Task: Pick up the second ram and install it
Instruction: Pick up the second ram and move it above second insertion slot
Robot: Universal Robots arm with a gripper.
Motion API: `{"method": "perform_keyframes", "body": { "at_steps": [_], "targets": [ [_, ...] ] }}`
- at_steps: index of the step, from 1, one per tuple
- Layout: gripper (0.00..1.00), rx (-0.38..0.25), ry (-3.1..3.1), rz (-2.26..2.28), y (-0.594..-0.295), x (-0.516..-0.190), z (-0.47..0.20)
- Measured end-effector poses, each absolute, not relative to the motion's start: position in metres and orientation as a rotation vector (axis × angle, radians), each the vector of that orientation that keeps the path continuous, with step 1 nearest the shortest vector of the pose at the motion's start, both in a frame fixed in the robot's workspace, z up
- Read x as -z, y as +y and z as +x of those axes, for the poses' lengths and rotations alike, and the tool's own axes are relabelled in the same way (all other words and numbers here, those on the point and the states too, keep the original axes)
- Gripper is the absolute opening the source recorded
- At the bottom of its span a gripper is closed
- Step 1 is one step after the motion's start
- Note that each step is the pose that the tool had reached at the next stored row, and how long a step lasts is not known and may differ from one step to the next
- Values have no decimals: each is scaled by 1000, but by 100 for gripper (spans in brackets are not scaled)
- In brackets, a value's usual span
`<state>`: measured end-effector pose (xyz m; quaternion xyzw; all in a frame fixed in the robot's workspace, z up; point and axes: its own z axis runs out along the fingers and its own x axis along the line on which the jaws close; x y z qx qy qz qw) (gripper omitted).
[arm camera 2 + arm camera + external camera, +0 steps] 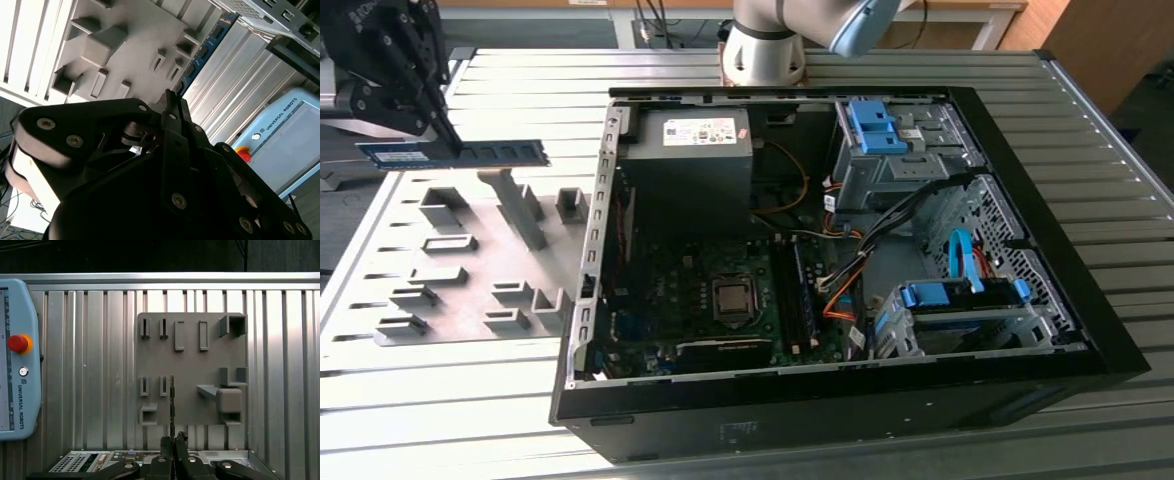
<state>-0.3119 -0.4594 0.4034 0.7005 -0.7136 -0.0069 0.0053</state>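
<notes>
One blue stick, the second ram (470, 153), sits level in the gripper (450, 143), whose jaws are clamped on it near its middle; it is held over the grey holder plate (474, 268) at the exterior view's left, well apart from the open computer case (587, 420); the first wrist view shows it edge-on (172, 405)

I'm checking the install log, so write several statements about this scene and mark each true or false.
1. The gripper is shut on the second ram. True.
2. The second ram sits in a motherboard slot. False: it is held outside the computer case, above the grey fixture plate.
3. The computer case lies open, its inside showing. True.
4. The fixture plate lies at the exterior view's right of the case. False: at its left.
5. The teach pendant's button is green. False: it is red.
</notes>
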Motion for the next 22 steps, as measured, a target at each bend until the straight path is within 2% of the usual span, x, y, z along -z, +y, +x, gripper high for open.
{"method": "perform_keyframes", "body": {
  "at_steps": [22],
  "targets": [
    [14, 22, -2234, 2193, -459, -403, -277]
  ]
}}
